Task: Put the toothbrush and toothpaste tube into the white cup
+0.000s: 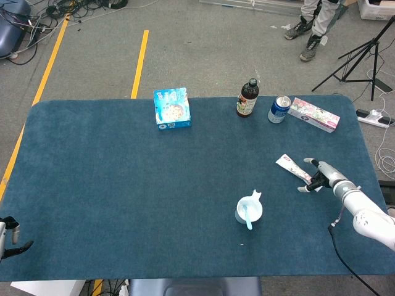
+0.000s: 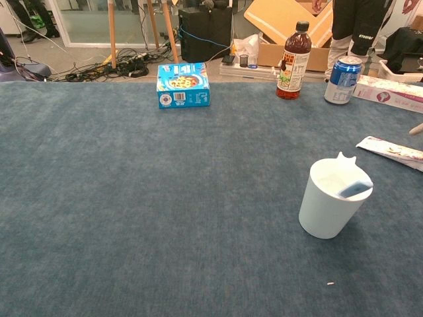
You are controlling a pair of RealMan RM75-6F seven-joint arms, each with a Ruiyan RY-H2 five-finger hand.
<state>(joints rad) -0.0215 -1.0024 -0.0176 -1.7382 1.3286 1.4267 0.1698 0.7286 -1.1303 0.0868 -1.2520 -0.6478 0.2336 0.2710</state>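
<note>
Toothpaste tube [image 1: 294,168] lies flat on the blue bench [image 1: 111,185], toward its right side and apart from the white cup [image 1: 248,210], so that half of the job is, by my reading, still to do. The toothbrush [image 1: 247,216] already stands in the cup, its blue handle leaning over the rim. The right robot hand [image 1: 316,174] sits at the tube's near end with fingers spread around it; whether they have closed on the tube I cannot tell. The left robot hand [image 1: 12,237] shows only as a sliver at the bench's near left corner, too little to judge its state. Along the far edge stand a blue box [image 1: 172,108], a dark bottle [image 1: 247,98], a drink can [image 1: 279,110] and a flat carton [image 1: 314,115]. The head view alone shows both robot hands and the whole tube. The chest view cuts the tube off at its right edge and gives only one fingertip there, but it looks closely at the cup's side and at the brush end resting on the rim.
</note>
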